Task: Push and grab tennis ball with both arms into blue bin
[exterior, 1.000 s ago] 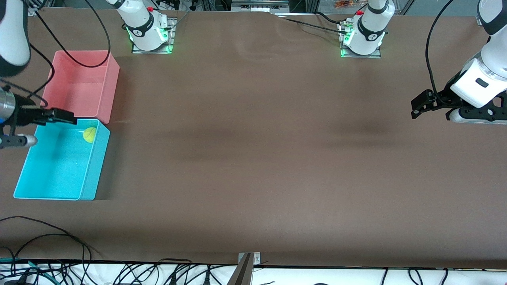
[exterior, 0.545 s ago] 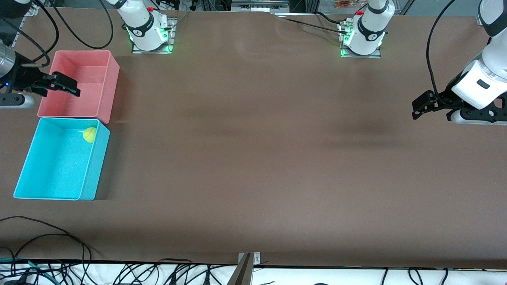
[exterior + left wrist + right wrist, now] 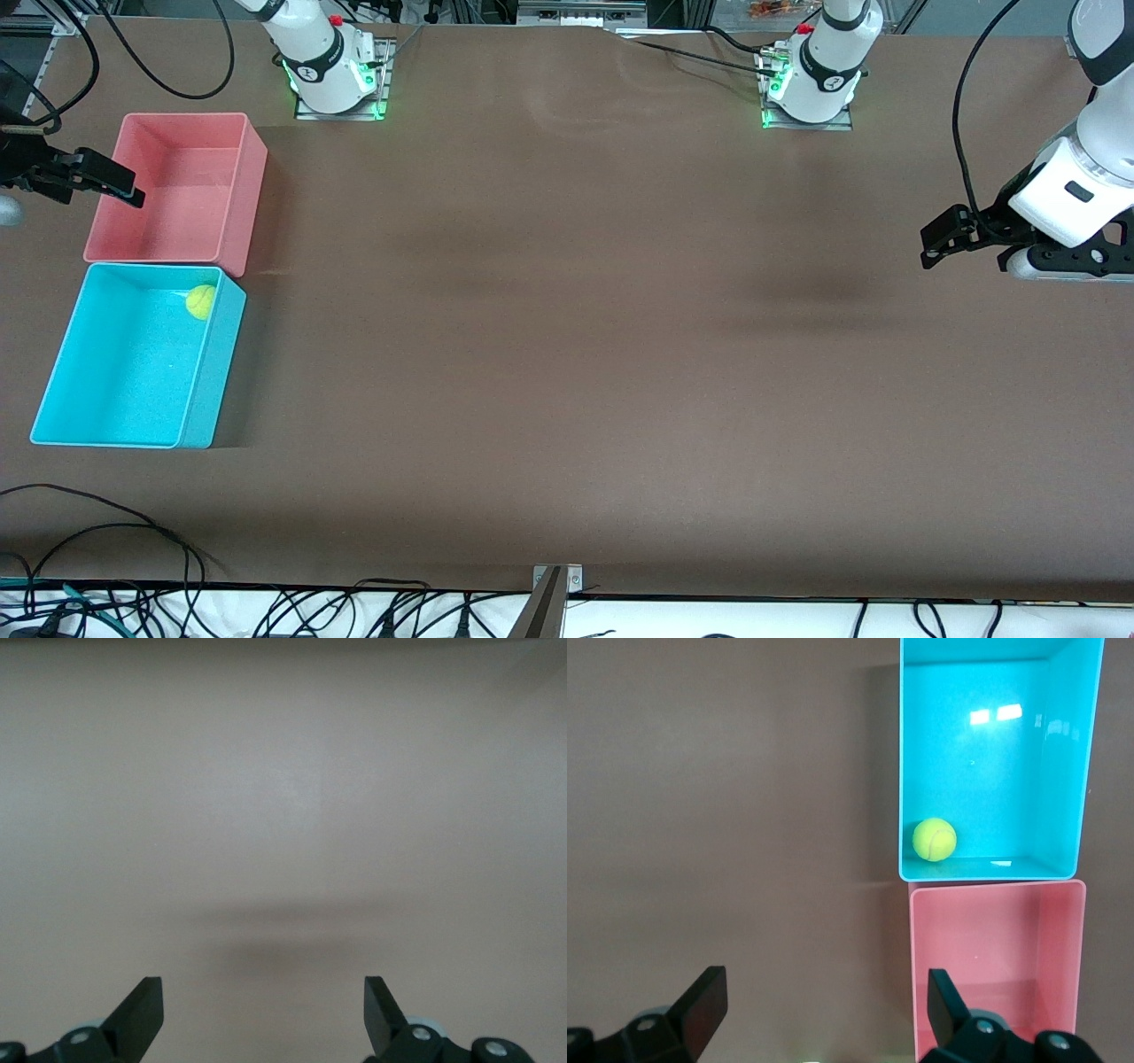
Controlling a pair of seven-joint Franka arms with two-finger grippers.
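The tennis ball (image 3: 201, 301) lies inside the blue bin (image 3: 124, 372), in the corner beside the pink bin. In the right wrist view the ball (image 3: 934, 839) rests against the blue bin's (image 3: 983, 753) wall. My right gripper (image 3: 124, 186) is open and empty, up in the air over the pink bin's rim at the right arm's end of the table; it also shows in the right wrist view (image 3: 824, 1005). My left gripper (image 3: 928, 246) is open and empty over bare table at the left arm's end, waiting; its wrist view (image 3: 261, 1010) shows only tabletop.
The pink bin (image 3: 177, 195) stands touching the blue bin, farther from the front camera, and holds nothing; it shows in the right wrist view (image 3: 992, 939) too. Both arm bases (image 3: 332, 75) (image 3: 811, 80) stand along the table's back edge. Cables (image 3: 106, 532) lie by the front edge.
My right gripper has risen from over the blue bin and moved away from the front camera to over the pink bin's rim. The ball stays still in the blue bin. The left arm barely moved.
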